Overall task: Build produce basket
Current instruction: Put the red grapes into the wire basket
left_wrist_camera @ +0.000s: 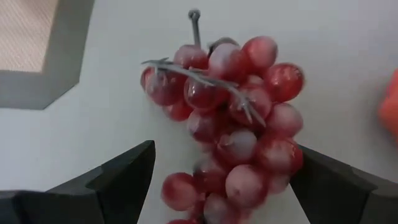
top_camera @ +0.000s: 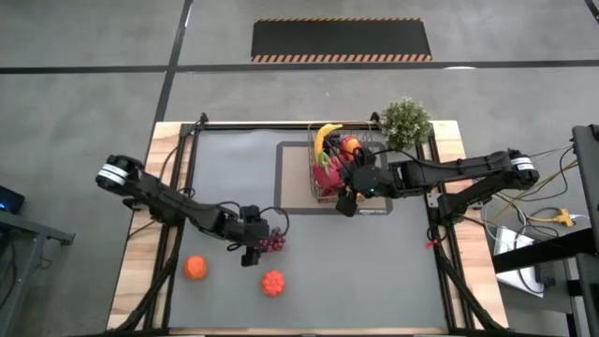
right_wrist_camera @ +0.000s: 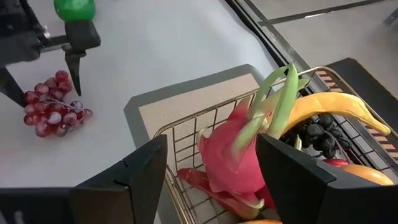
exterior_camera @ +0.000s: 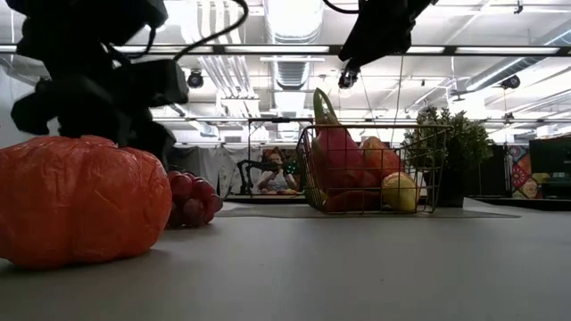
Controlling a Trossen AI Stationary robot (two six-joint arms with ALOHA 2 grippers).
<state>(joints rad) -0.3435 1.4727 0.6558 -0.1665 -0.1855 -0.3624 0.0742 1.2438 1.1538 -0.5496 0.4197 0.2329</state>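
Basket at table's far side, loose produce near front-left.
Basket [top_camera: 342, 168] sits on mat [top_camera: 292, 178], plant [top_camera: 406, 120] at its 2 o'clock; grapes [top_camera: 272, 242] at its 7 o'clock, two loose fruits [top_camera: 196, 268] [top_camera: 272, 282] nearer the front.

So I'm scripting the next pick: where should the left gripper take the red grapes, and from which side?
From above, closing the open left gripper across the middle of the red grapes. The bunch lies flat on the table, its thin stem points away, and the fingers already flank it.
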